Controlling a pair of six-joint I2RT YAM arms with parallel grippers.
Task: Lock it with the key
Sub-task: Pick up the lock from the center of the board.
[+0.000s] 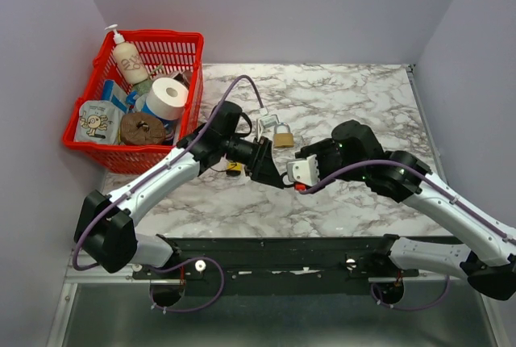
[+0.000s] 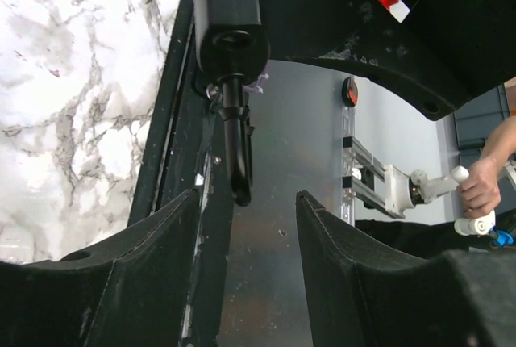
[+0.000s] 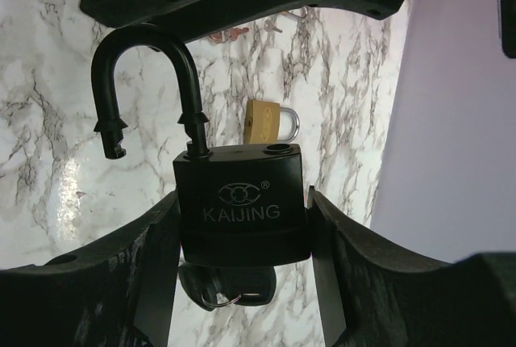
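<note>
The right tool [image 3: 242,238] grips the black padlock [image 3: 240,198] by its body over the worktop [image 1: 355,97], with the key [image 3: 230,286] in its base. In the top view the lock's long axis runs 3 to 9 o'clock. Its open shackle [image 2: 236,149] points to 9 o'clock, into the left tool [image 2: 246,202], whose jaws stand wide on either side of it. The left arm looks best placed to press it shut.
</note>
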